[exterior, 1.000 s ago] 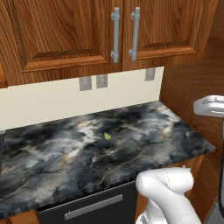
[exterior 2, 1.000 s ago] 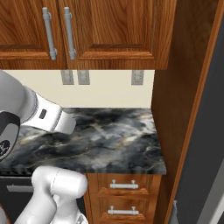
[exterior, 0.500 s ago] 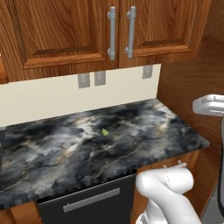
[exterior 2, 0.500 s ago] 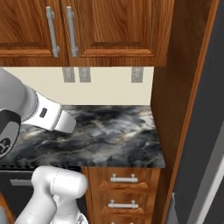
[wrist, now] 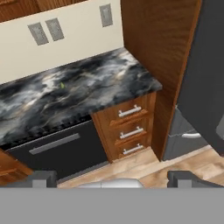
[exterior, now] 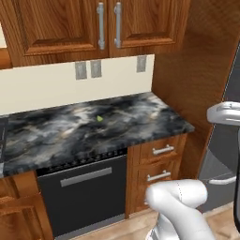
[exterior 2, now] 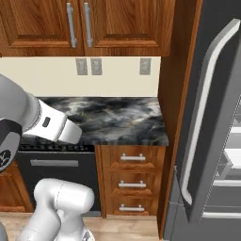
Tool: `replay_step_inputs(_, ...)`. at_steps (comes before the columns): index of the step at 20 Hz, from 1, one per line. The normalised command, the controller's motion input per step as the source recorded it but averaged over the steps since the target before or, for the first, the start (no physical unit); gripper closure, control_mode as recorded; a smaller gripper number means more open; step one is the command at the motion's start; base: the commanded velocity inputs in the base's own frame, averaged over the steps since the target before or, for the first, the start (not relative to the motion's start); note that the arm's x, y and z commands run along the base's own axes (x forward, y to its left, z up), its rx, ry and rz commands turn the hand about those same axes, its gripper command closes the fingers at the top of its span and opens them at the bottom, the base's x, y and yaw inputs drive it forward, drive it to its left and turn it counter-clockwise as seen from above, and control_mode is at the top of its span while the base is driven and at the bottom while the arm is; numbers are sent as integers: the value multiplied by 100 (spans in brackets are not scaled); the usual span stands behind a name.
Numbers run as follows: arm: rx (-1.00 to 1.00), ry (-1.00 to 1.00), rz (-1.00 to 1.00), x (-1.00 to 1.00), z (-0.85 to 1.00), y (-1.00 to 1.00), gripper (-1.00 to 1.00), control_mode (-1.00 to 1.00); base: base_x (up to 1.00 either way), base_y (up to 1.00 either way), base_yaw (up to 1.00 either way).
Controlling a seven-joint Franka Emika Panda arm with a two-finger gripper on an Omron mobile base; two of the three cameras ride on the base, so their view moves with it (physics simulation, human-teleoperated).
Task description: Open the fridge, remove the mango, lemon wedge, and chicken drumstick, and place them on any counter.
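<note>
Lemon wedge (wrist: 62,85) lies on the counter (wrist: 109,78), well apart from the empty, wide-spread jaws.

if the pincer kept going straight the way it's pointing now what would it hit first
Probably the drawer stack under the counter, or the floor just in front of it. The open pincer aims down at that cabinet front with nothing nearer in the hand view. Depth is hard to judge.
</note>
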Motion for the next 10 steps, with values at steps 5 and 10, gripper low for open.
replay_step_inputs(5, 0, 0, 0, 0, 0, 0, -100, 100, -72, -3, 0)
replay_step_inputs(10, 0, 0, 0, 0, 0, 0, -100, 100, -44, -21, 0)
